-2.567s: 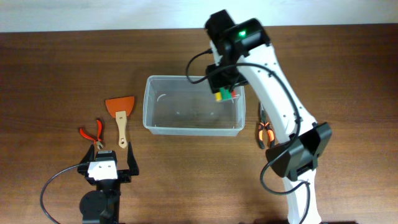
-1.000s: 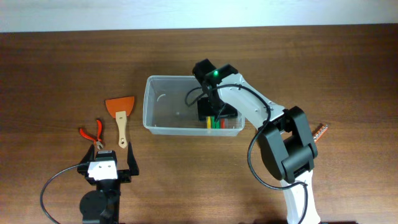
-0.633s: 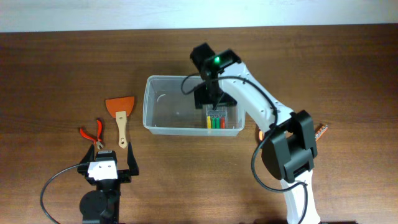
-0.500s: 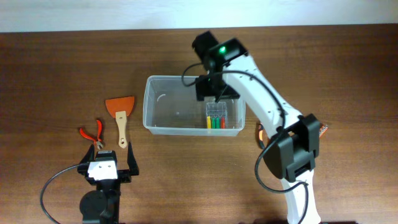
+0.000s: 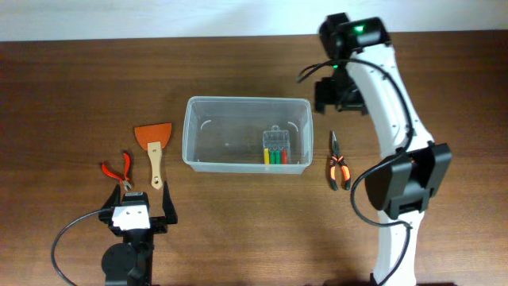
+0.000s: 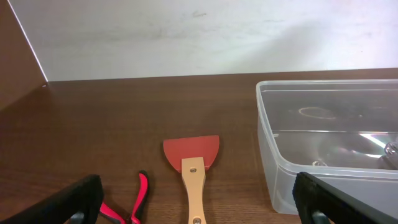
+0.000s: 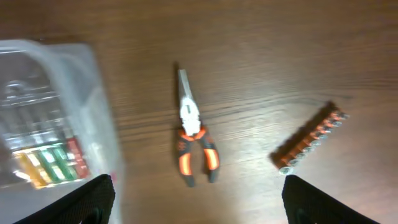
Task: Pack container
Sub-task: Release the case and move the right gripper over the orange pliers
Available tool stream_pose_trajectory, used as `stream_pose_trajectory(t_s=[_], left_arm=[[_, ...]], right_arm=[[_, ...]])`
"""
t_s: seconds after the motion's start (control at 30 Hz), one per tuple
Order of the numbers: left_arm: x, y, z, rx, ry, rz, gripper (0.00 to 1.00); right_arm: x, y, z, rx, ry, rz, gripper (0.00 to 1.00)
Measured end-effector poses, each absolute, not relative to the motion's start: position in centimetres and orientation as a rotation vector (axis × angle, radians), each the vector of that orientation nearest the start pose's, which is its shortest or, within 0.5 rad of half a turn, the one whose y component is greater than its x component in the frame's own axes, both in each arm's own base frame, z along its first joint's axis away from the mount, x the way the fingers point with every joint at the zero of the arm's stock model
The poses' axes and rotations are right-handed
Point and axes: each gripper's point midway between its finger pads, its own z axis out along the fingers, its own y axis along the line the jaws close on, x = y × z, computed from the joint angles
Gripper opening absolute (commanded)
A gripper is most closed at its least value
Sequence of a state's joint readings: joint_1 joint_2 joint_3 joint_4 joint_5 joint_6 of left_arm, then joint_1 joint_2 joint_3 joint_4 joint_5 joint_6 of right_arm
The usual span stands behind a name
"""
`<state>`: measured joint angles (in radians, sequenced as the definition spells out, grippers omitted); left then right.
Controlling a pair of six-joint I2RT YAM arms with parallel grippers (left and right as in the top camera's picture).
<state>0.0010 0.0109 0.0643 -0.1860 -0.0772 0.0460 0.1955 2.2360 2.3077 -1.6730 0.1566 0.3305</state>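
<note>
The container (image 5: 246,100), a large clear tub, stands mid-table and holds a small clear case of coloured bits (image 5: 275,147) at its right end. My right gripper (image 5: 341,94) hovers above the table just past the tub's right end, open and empty. In the right wrist view the right gripper (image 7: 199,211) looks down on orange-handled pliers (image 7: 194,137), a strip of bits (image 7: 309,138), the container's wall (image 7: 99,118) and the bit case (image 7: 46,158). My left gripper (image 5: 141,216) rests open at the front left. In the left wrist view, the left gripper (image 6: 199,211) faces the scraper, with the container (image 6: 329,143) off to the right.
An orange scraper with a wooden handle (image 5: 153,143) and red pliers (image 5: 119,171) lie left of the tub; they also show in the left wrist view, scraper (image 6: 191,155) and pliers (image 6: 134,202). The orange pliers (image 5: 339,163) lie right of the tub.
My right gripper lowered the bit case into the tub, let it go, then rose and moved right, beyond the tub's right end. The left arm has not moved.
</note>
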Motion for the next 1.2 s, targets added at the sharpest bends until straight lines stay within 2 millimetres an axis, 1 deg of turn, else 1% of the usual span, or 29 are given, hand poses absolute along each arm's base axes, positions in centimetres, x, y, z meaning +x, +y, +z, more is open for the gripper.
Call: stream_pose_trajectory(t_s=[0.1,0.23,0.37,0.53,0.73,0.87,0.93,0.97,1.2], left_arm=[[24.1,1.3,15.7,-0.019,1.704,0.101,0.99],[24.1,1.3,15.7,-0.019,1.704,0.101,0.99],[24.1,1.3,15.7,-0.019,1.704,0.101,0.99],[24.1,1.3,15.7,-0.019,1.704,0.101,0.99],[24.1,1.3,15.7,-0.019,1.704,0.101,0.99],[24.1,1.3,15.7,-0.019,1.704,0.101,0.99],[24.1,1.3,15.7,-0.019,1.704,0.101,0.99],[24.1,1.3,15.7,-0.019,1.704,0.101,0.99],[24.1,1.4,15.7,-0.02,1.704,0.101,0.99]], right_arm=[[41.3,4.7,15.4,0.191,3.119,-0.257,0.86],[41.0,4.6,14.6,0.155,3.144,-0.268,0.86],[40.7,4.4,12.7,0.119,3.178,-0.294,0.87],[39.6,3.8,10.5,0.107,3.238,-0.32,0.88],[38.6,1.5,8.5,0.111,3.304,-0.302,0.88],[38.2,0.4,7.5,0.084,3.342,-0.229,0.87],[38.1,0.3,7.2,0.051,3.353,-0.179,0.81],[38.0,0.3,7.0,0.026,3.359,-0.16,0.8],[38.1,1.4,6.2,-0.105,3.357,-0.09,0.8]])
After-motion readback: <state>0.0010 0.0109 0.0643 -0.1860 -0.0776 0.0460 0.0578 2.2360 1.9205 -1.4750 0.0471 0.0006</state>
